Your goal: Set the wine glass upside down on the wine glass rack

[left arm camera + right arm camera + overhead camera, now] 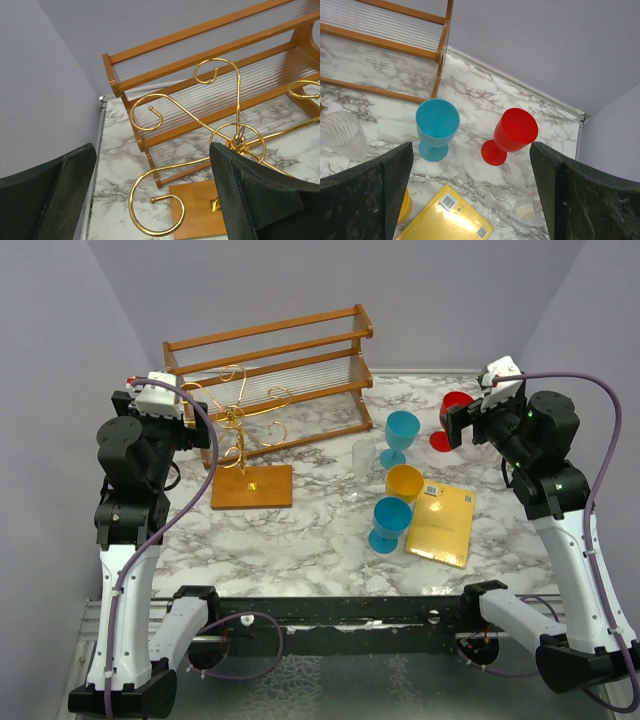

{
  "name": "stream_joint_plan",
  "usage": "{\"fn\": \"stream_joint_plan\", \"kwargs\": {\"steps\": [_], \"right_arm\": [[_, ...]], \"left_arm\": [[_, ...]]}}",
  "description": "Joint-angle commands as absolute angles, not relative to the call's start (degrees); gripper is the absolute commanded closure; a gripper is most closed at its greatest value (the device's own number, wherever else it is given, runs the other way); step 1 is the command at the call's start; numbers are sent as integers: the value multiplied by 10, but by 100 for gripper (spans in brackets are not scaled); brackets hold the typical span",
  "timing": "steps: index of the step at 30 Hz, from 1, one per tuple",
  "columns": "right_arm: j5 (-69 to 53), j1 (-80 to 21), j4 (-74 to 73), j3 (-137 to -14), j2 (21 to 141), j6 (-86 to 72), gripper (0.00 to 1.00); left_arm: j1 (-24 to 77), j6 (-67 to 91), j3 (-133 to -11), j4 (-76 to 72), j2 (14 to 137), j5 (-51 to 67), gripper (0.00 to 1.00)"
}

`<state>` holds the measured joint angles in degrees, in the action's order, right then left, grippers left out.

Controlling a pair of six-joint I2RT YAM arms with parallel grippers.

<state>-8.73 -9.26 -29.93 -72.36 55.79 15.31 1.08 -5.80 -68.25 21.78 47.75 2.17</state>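
The wine glass point(520, 210) is clear and lies on its side on the marble, its round foot toward the yellow envelope. It sits low between my right gripper's point(470, 167) open fingers, close to the right finger point(570, 200); the top view hides it under the right arm. The wine glass rack point(236, 427), gold wire with curled arms point(165, 107) on an orange-brown base point(252, 487), stands at the left. My left gripper point(152, 170) hovers open to the left of the rack with nothing between its fingers. In the top view the left gripper point(192, 426) is beside the rack and the right gripper point(458, 426) is by the red goblet.
A two-tier wooden slatted shelf point(270, 365) stands behind the rack. Two blue goblets point(401, 436) point(389, 524), a yellow cup point(404, 483), a red goblet point(512, 135), a clear ribbed tumbler point(362, 456) and a yellow envelope point(441, 524) crowd the middle and right.
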Motion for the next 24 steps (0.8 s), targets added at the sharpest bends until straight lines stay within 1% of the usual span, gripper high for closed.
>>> {"fn": "stream_joint_plan", "kwargs": {"steps": [1,12,15,19,24], "right_arm": [[-103,-88,-299,-728,560,154,0],[-109,-89,-304,-733,569,158,0],[-131,-88,-320,-747,579,176,0],[-183,-90,-353,-779,614,199,0],[-198,-98,-380,-798,669,220,0]], "left_arm": [[7,-55,-704,215,477,38,1],[7,-49,-727,221,488,59,1],[7,-49,-737,221,496,67,1],[7,-57,-760,228,517,100,4],[7,-75,-811,244,553,131,4]]}}
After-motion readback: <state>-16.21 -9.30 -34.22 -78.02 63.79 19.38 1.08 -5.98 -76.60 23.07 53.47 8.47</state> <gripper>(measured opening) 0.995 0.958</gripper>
